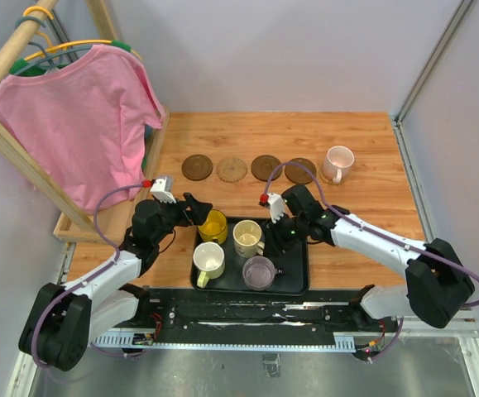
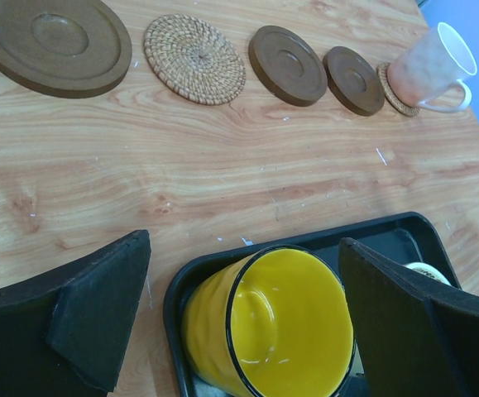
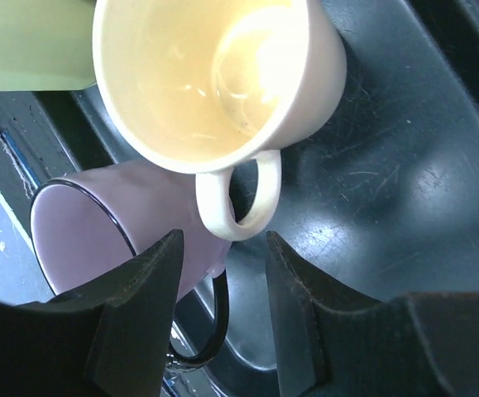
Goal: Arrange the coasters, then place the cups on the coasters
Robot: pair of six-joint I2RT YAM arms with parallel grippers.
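Four coasters lie in a row at the back: dark brown [image 1: 197, 167], tan woven [image 1: 232, 169], dark brown [image 1: 265, 167], dark brown [image 1: 300, 170]. A pale pink cup [image 1: 337, 163] stands on a fifth, woven coaster [image 2: 385, 87]. The black tray [image 1: 293, 277] holds the yellow cup [image 1: 213, 225], cream cup [image 1: 248, 238], white cup [image 1: 208, 260] and purple cup [image 1: 259, 272]. My left gripper [image 2: 246, 248] is wide open, held up beside the yellow cup [image 2: 280, 331] without touching it. My right gripper [image 3: 222, 244] is open, its tips just short of the cream cup's handle [image 3: 241, 207].
A wooden rack with a pink shirt [image 1: 82, 124] stands at the left, its base [image 1: 98, 223] beside my left arm. The purple cup [image 3: 82, 240] lies close under my right gripper's left finger. Grey walls bound the table at the back and right.
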